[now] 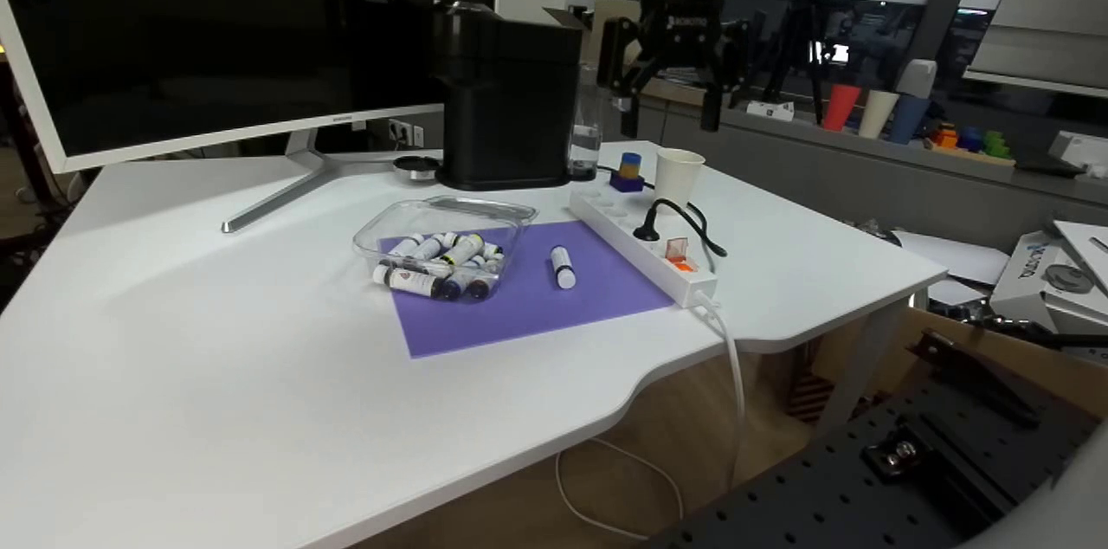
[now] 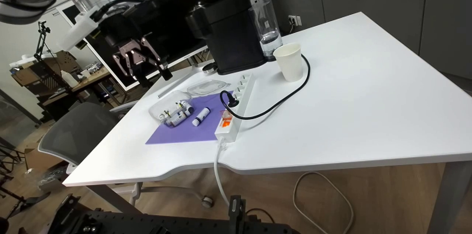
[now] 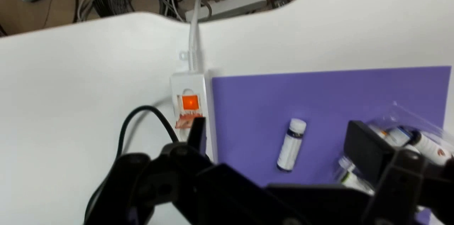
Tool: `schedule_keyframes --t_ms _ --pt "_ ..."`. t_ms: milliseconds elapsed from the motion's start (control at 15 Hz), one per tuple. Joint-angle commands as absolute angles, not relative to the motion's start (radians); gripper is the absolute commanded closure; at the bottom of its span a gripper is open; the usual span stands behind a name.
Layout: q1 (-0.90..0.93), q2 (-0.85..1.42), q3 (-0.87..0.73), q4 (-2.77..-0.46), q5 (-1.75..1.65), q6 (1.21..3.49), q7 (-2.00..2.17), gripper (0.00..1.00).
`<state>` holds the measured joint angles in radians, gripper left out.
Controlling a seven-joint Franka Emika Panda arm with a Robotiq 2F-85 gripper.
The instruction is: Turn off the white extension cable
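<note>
The white extension cable (image 1: 656, 261) lies on the table along the purple sheet's edge; it also shows in an exterior view (image 2: 241, 105) and in the wrist view (image 3: 208, 122). Its orange-red switch (image 3: 190, 102) has a bright spot, and the clear reddish cover flap (image 3: 187, 121) stands open. A black plug (image 1: 647, 230) sits in a socket; the gripper hides it in the wrist view. The thin white cord (image 3: 193, 37) runs off the table edge. My gripper (image 1: 671, 114) is open and empty, high above the table; it also shows in an exterior view (image 2: 156, 78) and the wrist view (image 3: 281, 142).
A small white bottle (image 3: 291, 145) lies on the purple sheet (image 1: 519, 324). A clear tub (image 1: 381, 229) holds several bottles. A black machine (image 1: 511, 99), a paper cup (image 2: 289, 62) and a monitor (image 1: 216, 29) stand behind. A black cord (image 2: 276, 105) loops beside the strip.
</note>
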<state>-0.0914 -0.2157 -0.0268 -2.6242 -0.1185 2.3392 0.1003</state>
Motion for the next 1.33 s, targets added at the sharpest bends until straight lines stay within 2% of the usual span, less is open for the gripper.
schedule_keyframes --t_ms 0,200,867,933,1000,1267 --pt "-0.093 -0.218 -0.042 -2.622 -0.119 2.313 0.084 0.00" --pt "-0.097 -0.225 -0.049 -2.621 -0.119 2.295 0.071 0.00" --pt "-0.170 -0.069 -0.088 -2.685 -0.359 2.551 0.084 0.00" --pt "-0.174 -0.047 -0.099 -2.687 -0.359 2.571 0.073 0.25" --pt "-0.180 -0.024 -0.110 -2.687 -0.373 2.594 0.080 0.26" --pt "-0.187 0.068 -0.153 -2.681 -0.385 2.694 0.010 0.55"
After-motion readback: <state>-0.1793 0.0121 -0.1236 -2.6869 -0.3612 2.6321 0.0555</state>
